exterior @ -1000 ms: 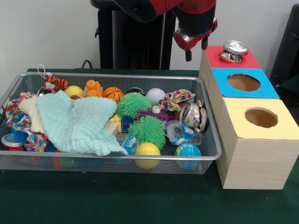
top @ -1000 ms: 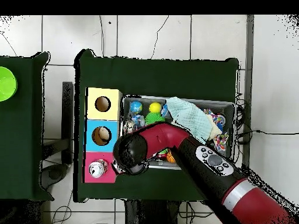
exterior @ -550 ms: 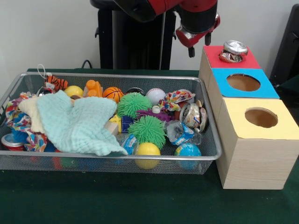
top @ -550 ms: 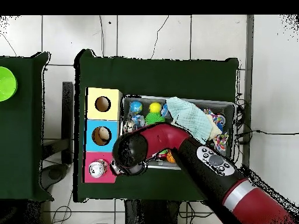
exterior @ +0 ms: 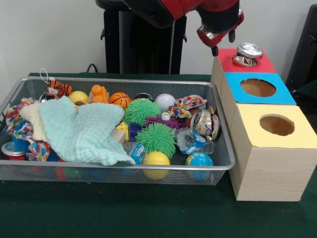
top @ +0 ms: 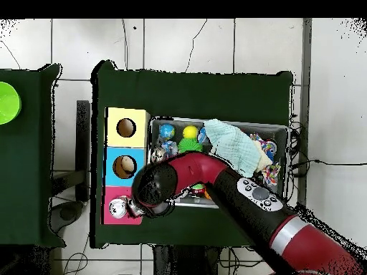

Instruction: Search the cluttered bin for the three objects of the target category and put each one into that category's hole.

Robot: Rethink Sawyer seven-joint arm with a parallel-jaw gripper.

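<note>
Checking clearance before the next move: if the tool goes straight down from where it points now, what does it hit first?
Probably the red box top, near its edge beside the crushed can. The tool hangs just above that corner, but depth is unclear, so it might miss the box.

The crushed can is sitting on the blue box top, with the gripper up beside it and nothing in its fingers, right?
Not quite: the crushed can sits on the red box top, not the blue one, as the front view shows. The gripper is beside it, empty.
</note>
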